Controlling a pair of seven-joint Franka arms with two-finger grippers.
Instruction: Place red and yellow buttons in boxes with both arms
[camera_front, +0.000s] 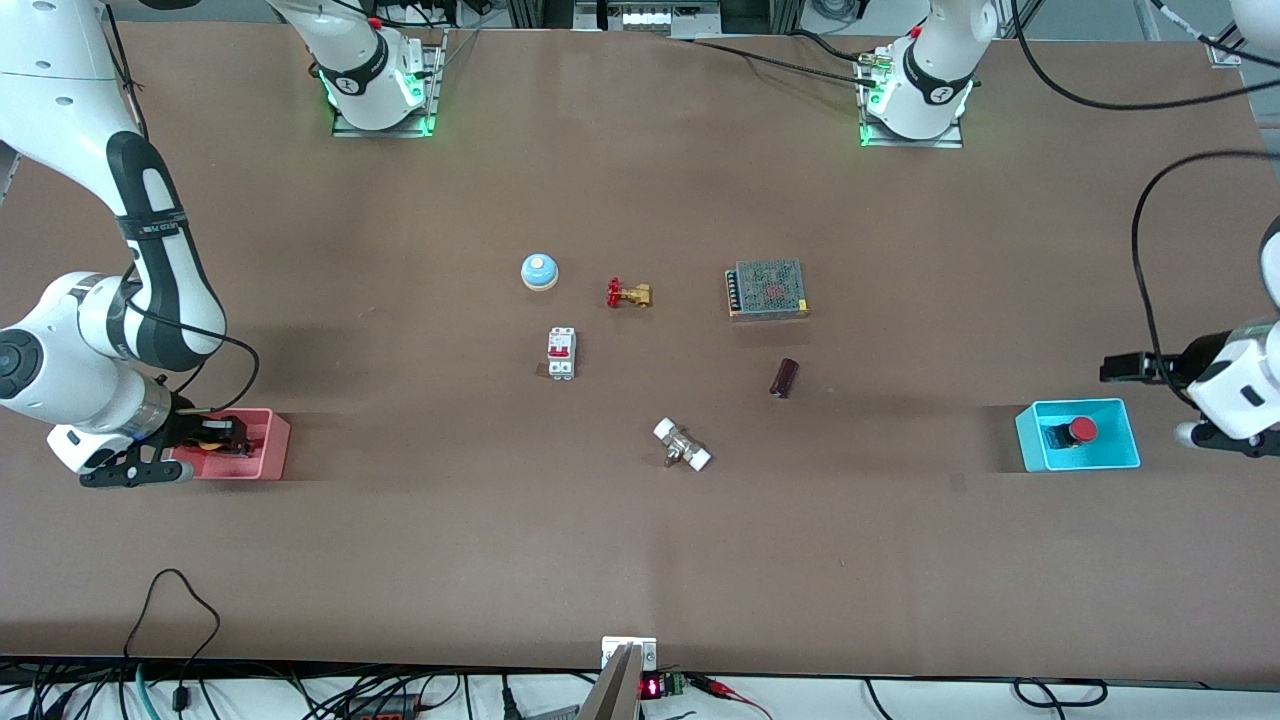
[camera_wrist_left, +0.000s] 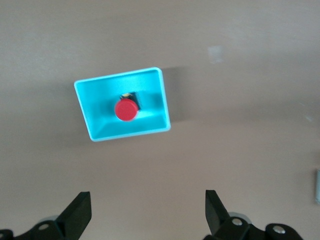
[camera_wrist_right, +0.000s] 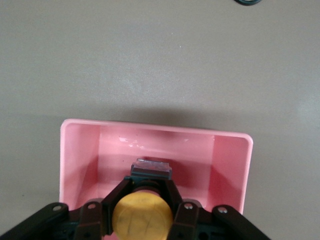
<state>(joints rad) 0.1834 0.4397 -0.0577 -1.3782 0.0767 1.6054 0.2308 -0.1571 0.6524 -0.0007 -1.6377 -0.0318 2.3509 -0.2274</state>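
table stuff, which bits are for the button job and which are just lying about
Job:
red button in cyan box
yellow button, right end effector shut on it in pink box
left end effector, open

Lying about:
bell
brass valve
breaker
power supply
capacitor
white fitting
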